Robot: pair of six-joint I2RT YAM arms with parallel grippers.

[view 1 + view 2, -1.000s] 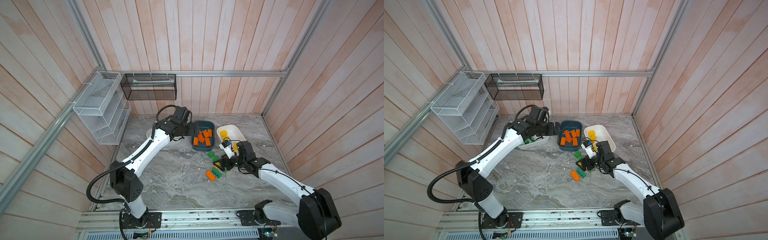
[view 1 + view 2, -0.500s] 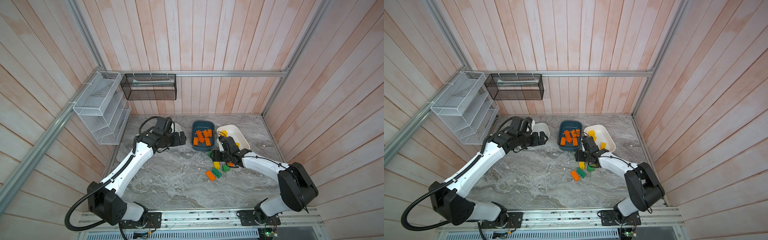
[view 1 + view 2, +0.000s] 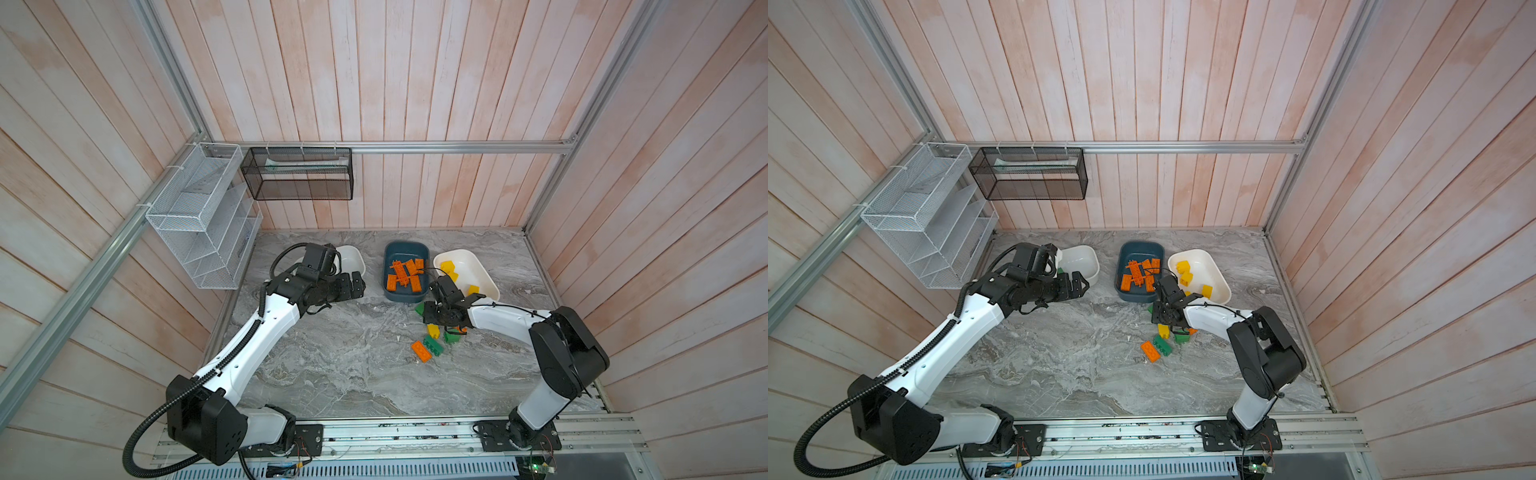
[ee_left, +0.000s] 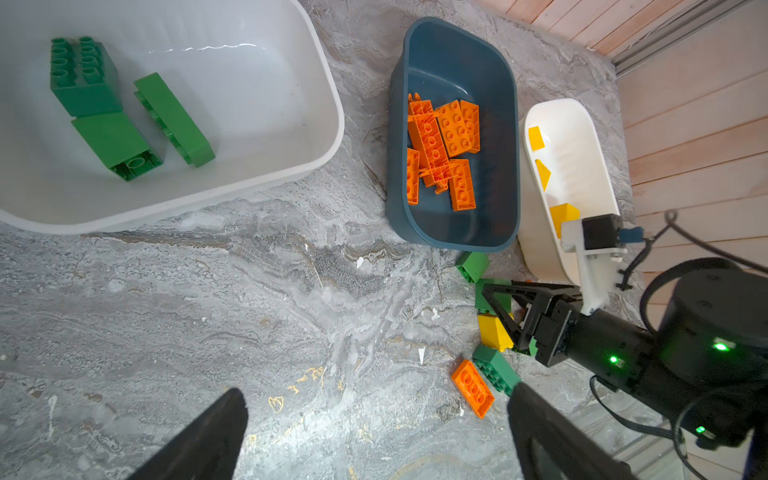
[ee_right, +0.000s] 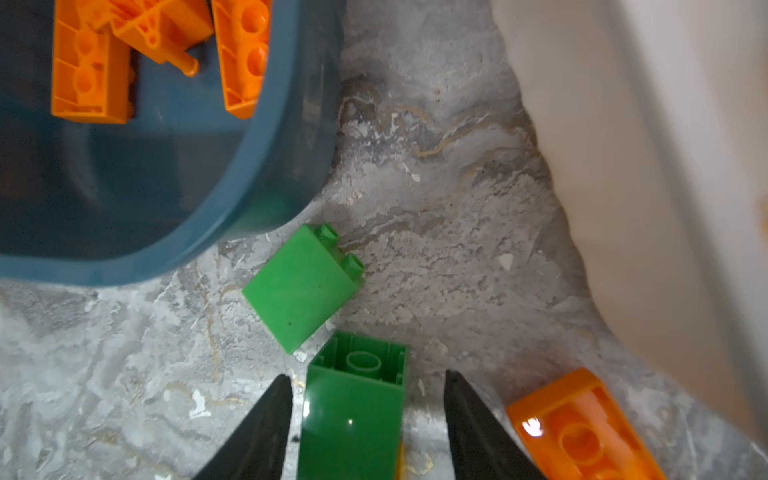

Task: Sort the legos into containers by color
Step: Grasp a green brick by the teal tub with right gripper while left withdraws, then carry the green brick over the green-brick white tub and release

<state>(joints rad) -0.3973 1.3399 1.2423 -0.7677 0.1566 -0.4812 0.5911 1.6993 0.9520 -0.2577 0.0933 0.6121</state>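
Glossy green brick (image 5: 353, 415), hollow-ended — within the part-open right hand (image 5: 368, 374); left hand (image 4: 376, 388) wide open

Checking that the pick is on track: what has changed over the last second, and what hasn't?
The right gripper moved in beside the teal tub; its open jaws now straddle a loose green brick, not yet gripping. The left gripper, open and empty, drew back leftward from that tub. Nothing was picked up or dropped. The teal tub, its orange bricks and the loose orange brick kept their places.
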